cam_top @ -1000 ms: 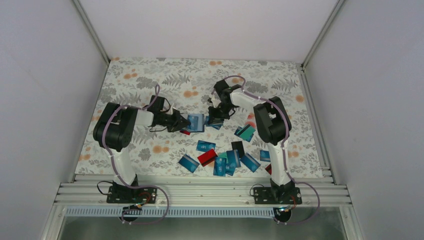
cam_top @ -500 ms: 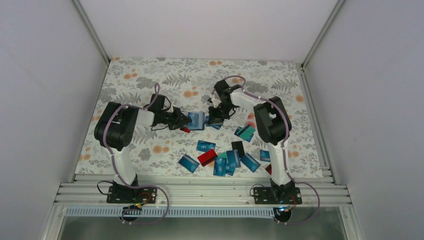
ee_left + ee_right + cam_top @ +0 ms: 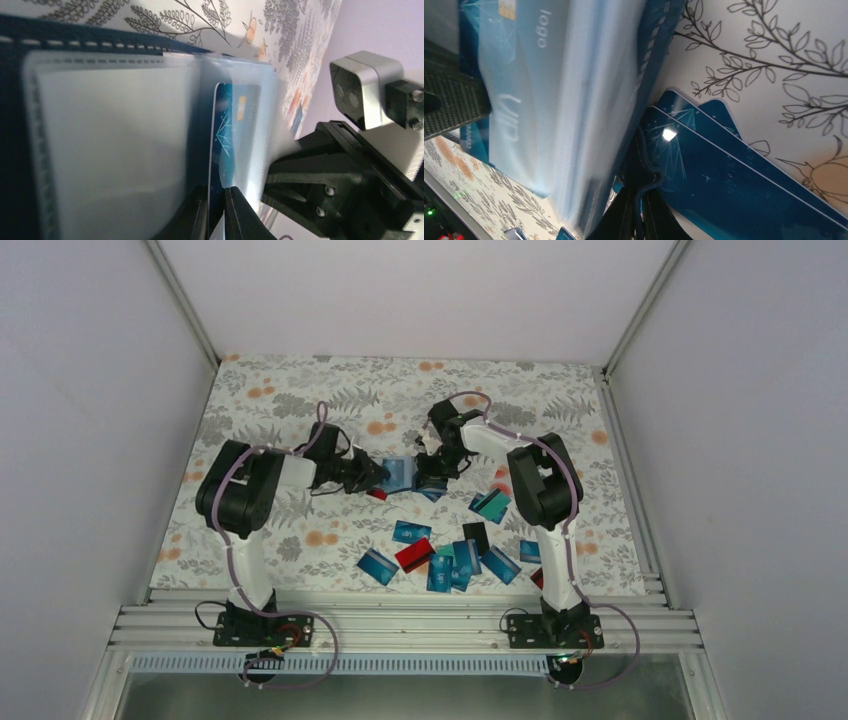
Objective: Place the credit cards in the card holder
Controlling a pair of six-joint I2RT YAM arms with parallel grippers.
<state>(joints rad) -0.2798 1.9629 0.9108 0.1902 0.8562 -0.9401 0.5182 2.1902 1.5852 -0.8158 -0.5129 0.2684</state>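
The dark navy card holder (image 3: 405, 473) is held off the table between my two grippers, its clear sleeves (image 3: 110, 145) fanned open. My left gripper (image 3: 216, 210) is shut on a blue credit card (image 3: 231, 135) and holds it partly inside a clear sleeve. My right gripper (image 3: 638, 210) is shut on the holder's dark edge (image 3: 644, 165). A blue card with a chip (image 3: 519, 60) shows through a sleeve in the right wrist view. Several blue cards (image 3: 734, 180) lie on the cloth under the holder. More blue, teal, red and black cards (image 3: 450, 555) lie near the front.
A floral cloth (image 3: 300, 400) covers the table, with grey walls on three sides. A red card (image 3: 376, 494) lies just under the left gripper. Teal cards (image 3: 491, 504) lie right of the holder. An aluminium rail (image 3: 400, 625) runs along the near edge.
My left gripper has moved forward with its blue card, up to the card holder. The card now sits partly in a sleeve. The right gripper has held still.
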